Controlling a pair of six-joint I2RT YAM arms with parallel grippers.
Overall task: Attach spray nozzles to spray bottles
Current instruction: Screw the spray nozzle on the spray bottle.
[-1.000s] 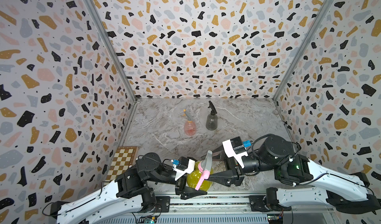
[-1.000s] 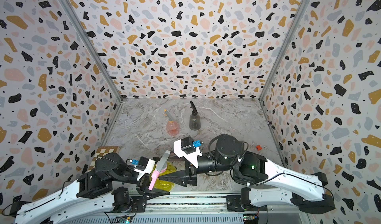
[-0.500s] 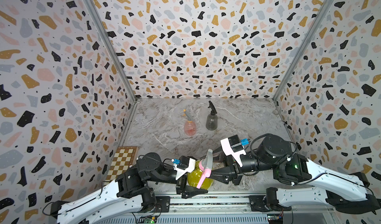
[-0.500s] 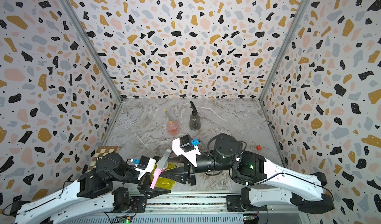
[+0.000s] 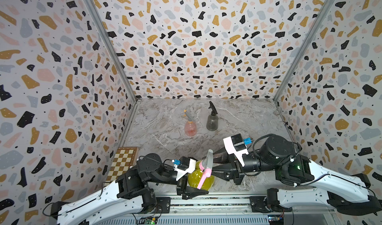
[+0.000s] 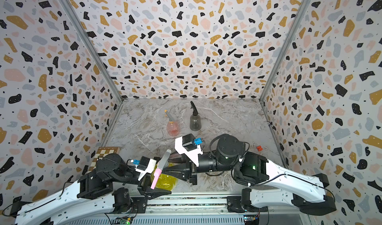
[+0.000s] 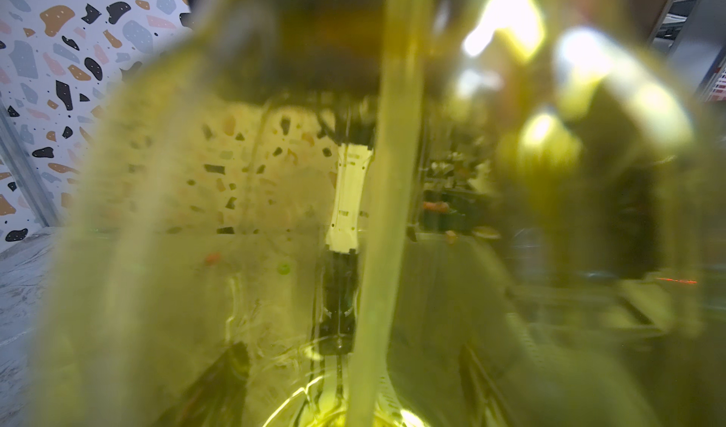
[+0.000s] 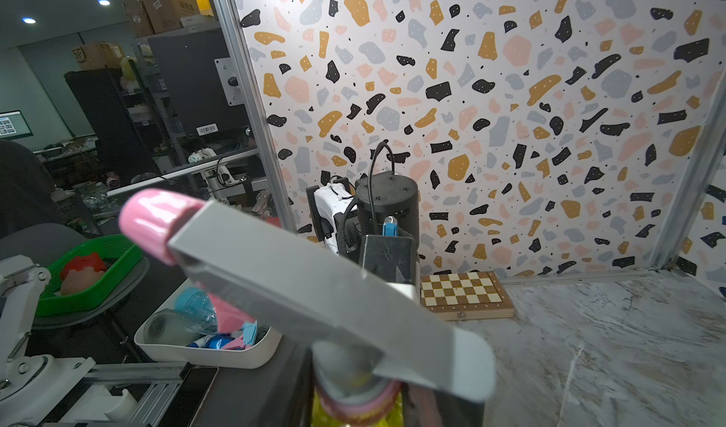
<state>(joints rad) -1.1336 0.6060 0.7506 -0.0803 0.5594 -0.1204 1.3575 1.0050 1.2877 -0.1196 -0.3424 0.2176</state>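
At the desk's [image 5: 258, 118] near edge the left tool [image 5: 200, 178] is clenched around the yellow bottle [image 5: 209, 182]. Only the left wrist view shows the dip tube [image 7: 387, 209] inside it. The right wrist view shows the grey-and-pink nozzle [image 8: 314, 287], collar on the neck. The right tool [image 5: 215, 160] flanks that collar; whether it grips, I cannot tell.

Robotics lab, test cell: two robot arms [image 5: 93, 203] mounted on an aluminium rail [image 5: 217, 201] at the front of a marble-look tabletop [image 5: 165, 126], boxed in by terrazzo-print panels [image 5: 196, 48] on metal posts [image 8: 243, 111]. Past the open side, right wrist view: dark shelving [image 8: 106, 122], cardboard boxes [image 8: 169, 1], a monitor [image 8: 13, 124], a green basket [image 8: 114, 248], and a white tray [image 8: 204, 352] of loose plastic bits.
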